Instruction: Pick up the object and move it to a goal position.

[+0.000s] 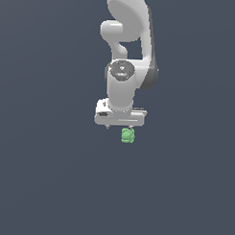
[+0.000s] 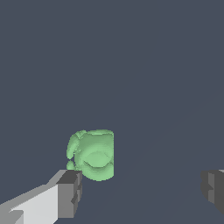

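The object, a small bright green lumpy blob (image 1: 128,135), lies on the dark grey floor just below my white gripper (image 1: 120,127) in the exterior view. In the wrist view the blob (image 2: 94,154) sits close to one dark finger pad (image 2: 70,194), while the other pad (image 2: 213,189) is far across from it. The jaws stand wide apart and hold nothing. The blob is off-centre between the fingers, nearer one pad. Whether that pad touches it I cannot tell.
The white arm (image 1: 126,52) rises above the gripper toward the top of the exterior view. All around is plain dark grey floor (image 1: 50,174). No goal marker shows in either view.
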You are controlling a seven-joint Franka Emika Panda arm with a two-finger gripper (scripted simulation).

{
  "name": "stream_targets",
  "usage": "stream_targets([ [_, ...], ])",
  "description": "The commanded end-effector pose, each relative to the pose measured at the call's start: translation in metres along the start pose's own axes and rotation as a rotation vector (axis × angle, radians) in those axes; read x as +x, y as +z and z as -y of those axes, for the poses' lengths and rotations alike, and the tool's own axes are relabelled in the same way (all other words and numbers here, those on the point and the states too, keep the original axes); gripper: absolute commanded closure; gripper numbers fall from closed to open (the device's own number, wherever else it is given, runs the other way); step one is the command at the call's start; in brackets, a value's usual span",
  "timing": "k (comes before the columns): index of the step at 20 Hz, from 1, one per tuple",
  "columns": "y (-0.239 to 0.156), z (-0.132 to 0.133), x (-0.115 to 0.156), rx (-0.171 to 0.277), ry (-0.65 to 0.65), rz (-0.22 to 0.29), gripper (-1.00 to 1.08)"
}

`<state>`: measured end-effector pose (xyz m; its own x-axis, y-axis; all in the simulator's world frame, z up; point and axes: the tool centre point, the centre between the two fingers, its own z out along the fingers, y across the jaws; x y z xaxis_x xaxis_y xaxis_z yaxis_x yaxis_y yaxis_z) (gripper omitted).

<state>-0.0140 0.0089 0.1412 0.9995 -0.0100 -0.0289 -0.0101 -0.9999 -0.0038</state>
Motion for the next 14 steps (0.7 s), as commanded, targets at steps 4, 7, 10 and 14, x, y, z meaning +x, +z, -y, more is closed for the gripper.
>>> stream_targets([
  [4, 0.027, 0.026, -0.008, -0.003, -0.005, -0.014, -0.92],
  [7, 0.039, 0.037, -0.013, -0.004, -0.007, -0.021, -0.92],
  [10, 0.047, 0.044, -0.016, -0.004, -0.008, -0.026, -0.92],
  [14, 0.052, 0.049, -0.018, -0.004, -0.009, -0.029, -0.92],
])
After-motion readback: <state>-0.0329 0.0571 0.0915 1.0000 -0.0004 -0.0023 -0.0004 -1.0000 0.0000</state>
